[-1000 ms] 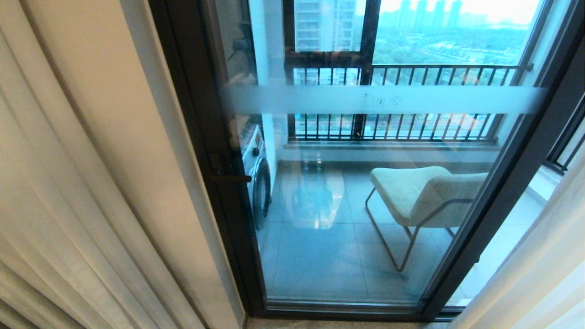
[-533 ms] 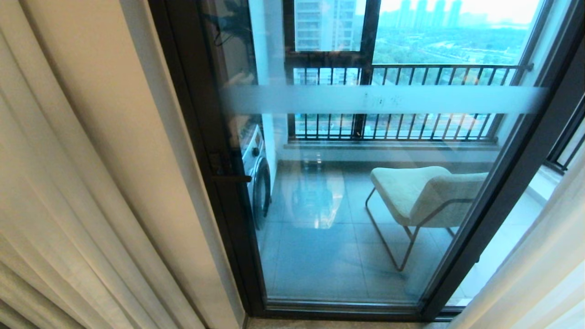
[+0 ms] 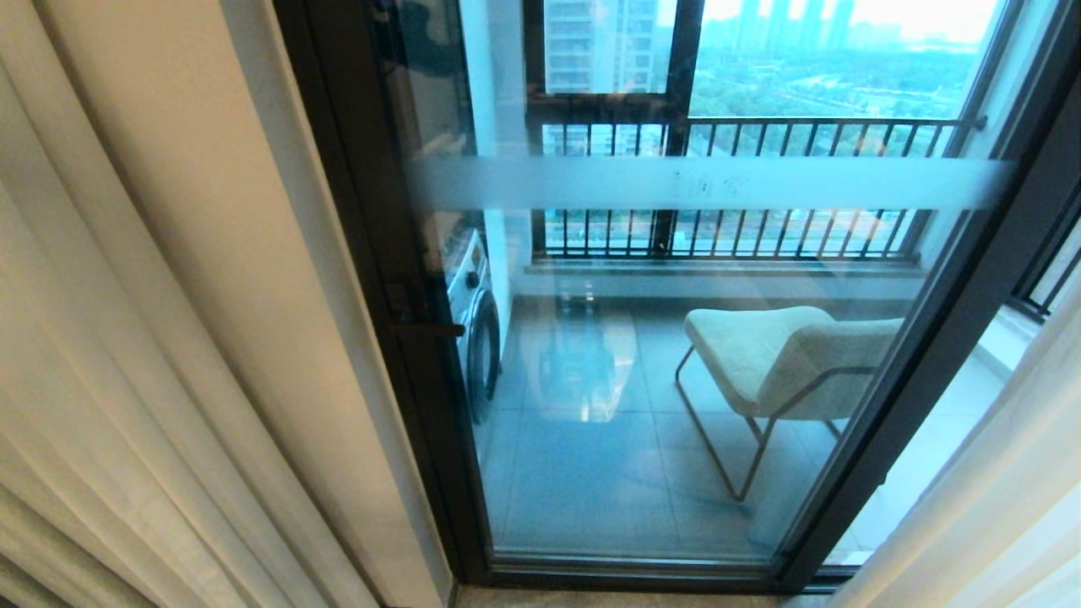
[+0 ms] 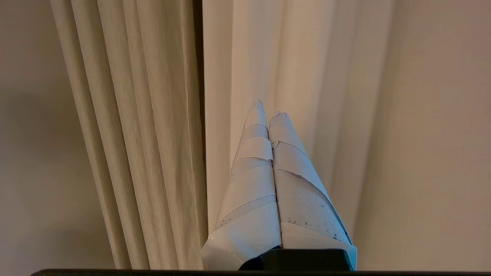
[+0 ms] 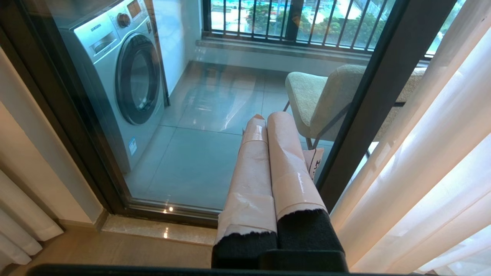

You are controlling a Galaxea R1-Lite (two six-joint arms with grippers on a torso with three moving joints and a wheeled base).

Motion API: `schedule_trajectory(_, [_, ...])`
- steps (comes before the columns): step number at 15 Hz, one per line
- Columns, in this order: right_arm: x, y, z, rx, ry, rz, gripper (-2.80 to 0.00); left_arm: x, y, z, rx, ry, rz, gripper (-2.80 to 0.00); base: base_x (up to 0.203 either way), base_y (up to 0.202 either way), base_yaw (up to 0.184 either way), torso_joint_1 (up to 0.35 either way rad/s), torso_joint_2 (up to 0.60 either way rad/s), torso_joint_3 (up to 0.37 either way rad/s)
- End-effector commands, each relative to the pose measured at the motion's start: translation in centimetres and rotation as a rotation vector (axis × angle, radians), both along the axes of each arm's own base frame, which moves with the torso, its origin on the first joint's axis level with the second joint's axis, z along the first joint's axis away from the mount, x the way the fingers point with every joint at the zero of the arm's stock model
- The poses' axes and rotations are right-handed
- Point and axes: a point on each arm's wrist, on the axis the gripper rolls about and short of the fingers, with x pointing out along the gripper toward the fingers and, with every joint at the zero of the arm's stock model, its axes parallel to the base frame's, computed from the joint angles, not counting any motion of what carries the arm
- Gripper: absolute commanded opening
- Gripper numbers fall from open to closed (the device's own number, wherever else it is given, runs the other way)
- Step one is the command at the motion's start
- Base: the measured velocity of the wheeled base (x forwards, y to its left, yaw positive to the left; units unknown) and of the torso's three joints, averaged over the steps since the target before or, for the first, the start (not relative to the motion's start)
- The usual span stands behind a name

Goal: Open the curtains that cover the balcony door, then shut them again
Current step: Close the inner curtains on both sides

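The balcony door [image 3: 397,253] stands uncovered, its frosted band [image 3: 701,183] running across the glass. Pleated beige curtains [image 3: 127,355] hang bunched at its left, and a thin white sheer [image 3: 996,490] hangs at its right. Neither gripper appears in the head view. My left gripper [image 4: 268,109] is shut with nothing in it, its taped fingertips pointing at paler fabric folds [image 4: 307,76] just beside the beige drape [image 4: 145,134]. My right gripper [image 5: 268,115] is shut and empty. It hangs low before the door's dark frame [image 5: 383,76], with the sheer [image 5: 429,153] close beside it.
Behind the glass stand a washing machine [image 5: 122,76] and a cream chair [image 3: 777,363]. A farther window with black railing bars [image 3: 760,139] lies beyond. A dark handle [image 3: 422,328] sticks out from the door's left stile. A marble threshold [image 5: 153,230] runs below the door.
A dark reflection in the upper left of the door glass has shifted upward. The curtains, the door and the rest of the head view are unchanged.
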Motion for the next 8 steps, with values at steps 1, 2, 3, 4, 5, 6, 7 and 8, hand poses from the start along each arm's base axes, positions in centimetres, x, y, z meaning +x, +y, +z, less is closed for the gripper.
schedule_trajectory(1, [0.0, 0.0, 0.0, -0.001, 0.001, 0.002, -2.8, 3.0, 1.9, -1.0, -0.029, 0.05, 0.019, -2.8, 0.0, 0.0, 0.0, 0.0, 0.0, 0.0])
schedule_trajectory(2, [0.0, 0.0, 0.0, -0.001, 0.002, 0.002, -2.8, 3.5, 2.2, -1.1, -0.036, 0.05, 0.02, -2.8, 0.0, 0.0, 0.0, 0.0, 0.0, 0.0])
schedule_trajectory(3, [0.0, 0.0, 0.0, -0.001, 0.002, 0.002, -2.8, 3.9, 2.4, -1.2, -0.04, 0.05, 0.021, -2.8, 0.0, 0.0, 0.0, 0.0, 0.0, 0.0])
schedule_trajectory(4, [0.0, 0.0, 0.0, -0.001, 0.002, 0.002, -2.8, 4.1, 2.6, -1.4, -0.044, 0.054, 0.024, -2.8, 0.0, 0.0, 0.0, 0.0, 0.0, 0.0])
schedule_trajectory(5, [0.0, 0.0, 0.0, -0.001, 0.002, 0.002, -2.8, 4.3, 3.0, -1.6, -0.054, 0.057, 0.03, -2.8, 0.0, 0.0, 0.0, 0.0, 0.0, 0.0])
schedule_trajectory(6, [0.0, 0.0, 0.0, -0.001, 0.001, 0.002, -2.8, 4.5, 3.2, -1.8, -0.06, 0.061, 0.033, -2.8, 0.0, 0.0, 0.0, 0.0, 0.0, 0.0])
schedule_trajectory(7, [0.0, 0.0, 0.0, -0.001, 0.0, 0.002, -2.8, 4.6, 3.5, -1.9, -0.063, 0.065, 0.04, -2.8, 0.0, 0.0, 0.0, 0.0, 0.0, 0.0])
schedule_trajectory(8, [0.0, 0.0, 0.0, -0.001, 0.002, 0.002, -2.8, 4.7, 3.7, -2.0, -0.064, 0.067, 0.047, 0.0, 0.0, 0.0, 0.0, 0.0, 0.0, 0.0])
